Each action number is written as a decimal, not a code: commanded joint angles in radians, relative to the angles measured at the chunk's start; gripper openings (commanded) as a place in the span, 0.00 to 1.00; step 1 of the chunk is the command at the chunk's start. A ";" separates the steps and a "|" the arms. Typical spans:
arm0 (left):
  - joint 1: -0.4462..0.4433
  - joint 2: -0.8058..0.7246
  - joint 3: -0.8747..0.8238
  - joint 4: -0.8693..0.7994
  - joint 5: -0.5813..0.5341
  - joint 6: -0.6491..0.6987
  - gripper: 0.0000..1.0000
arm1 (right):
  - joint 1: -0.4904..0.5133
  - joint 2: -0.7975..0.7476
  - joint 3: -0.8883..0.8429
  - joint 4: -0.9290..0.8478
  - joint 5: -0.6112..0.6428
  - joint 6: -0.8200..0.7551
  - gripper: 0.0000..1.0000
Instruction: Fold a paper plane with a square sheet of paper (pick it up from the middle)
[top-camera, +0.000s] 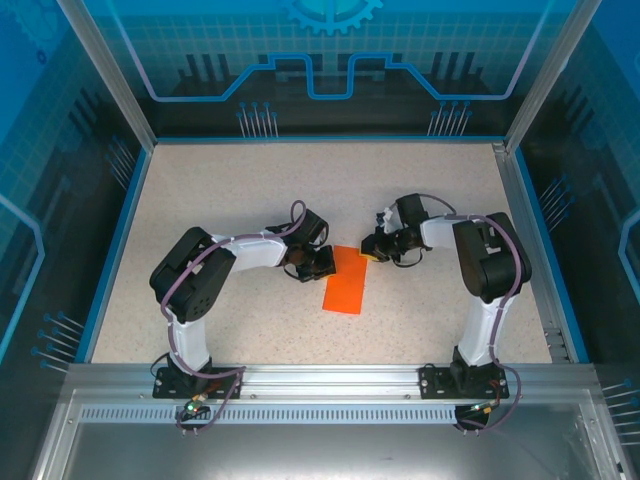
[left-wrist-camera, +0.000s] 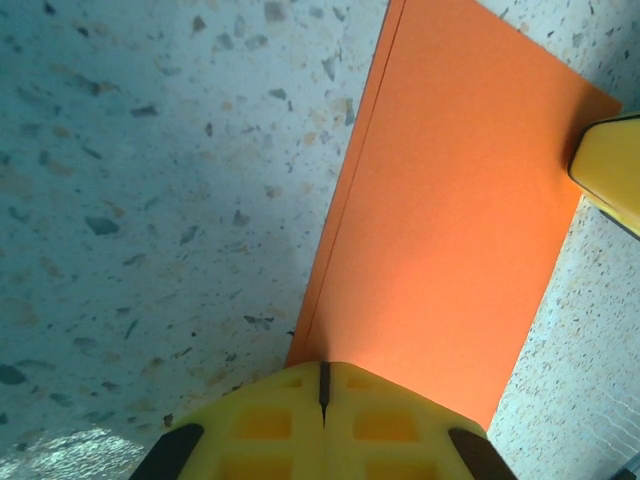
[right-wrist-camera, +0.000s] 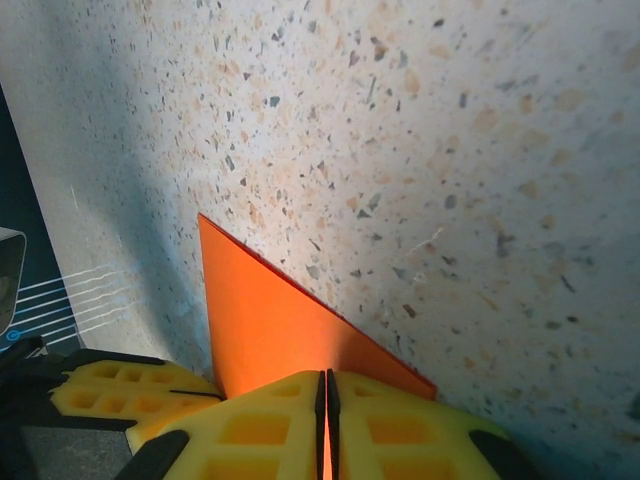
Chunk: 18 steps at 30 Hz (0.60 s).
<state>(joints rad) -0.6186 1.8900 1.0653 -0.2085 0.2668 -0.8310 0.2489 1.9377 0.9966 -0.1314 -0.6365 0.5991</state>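
2 grippers flank the far end of the square sheet of paper (top-camera: 345, 285), which lies near the middle of the table (top-camera: 250, 180) as a flat orange rectangle of 2 layers, their long edges stacked almost flush in the left wrist view. Left gripper (left-wrist-camera: 322, 385): yellow lattice pads closed together, tips on the sheet's edge; whether paper sits between them cannot be told. Right gripper (right-wrist-camera: 326, 392): pads part open at a corner, with a thin orange line visible in the seam, so the grip is judged no firm pinch on the paper. Step in hand, as judged: pressing the crease of the half fold along the folded edge. To do it well, 1 gripper should pin the sheet flat while the other slides along the folded edge, pressing the crease flat. A high lift or a sideways drag would likely let the 2 layers slide apart. Materials: the paper is thin, matte, unmarked and sharp-cornered; the table is hard, pale and speckled, apparently smooth enough for the sheet to slip.
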 joint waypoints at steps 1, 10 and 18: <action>-0.013 0.034 -0.014 -0.111 -0.038 0.022 0.00 | 0.012 -0.001 0.010 -0.067 0.028 -0.028 0.12; -0.013 0.029 -0.004 -0.113 -0.038 0.024 0.00 | 0.059 -0.182 -0.056 -0.070 -0.036 -0.009 0.15; -0.013 0.025 -0.008 -0.110 -0.038 0.026 0.00 | 0.082 -0.118 -0.209 0.067 0.029 0.063 0.14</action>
<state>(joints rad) -0.6193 1.8900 1.0698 -0.2157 0.2661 -0.8284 0.3256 1.7828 0.8246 -0.1013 -0.6308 0.6315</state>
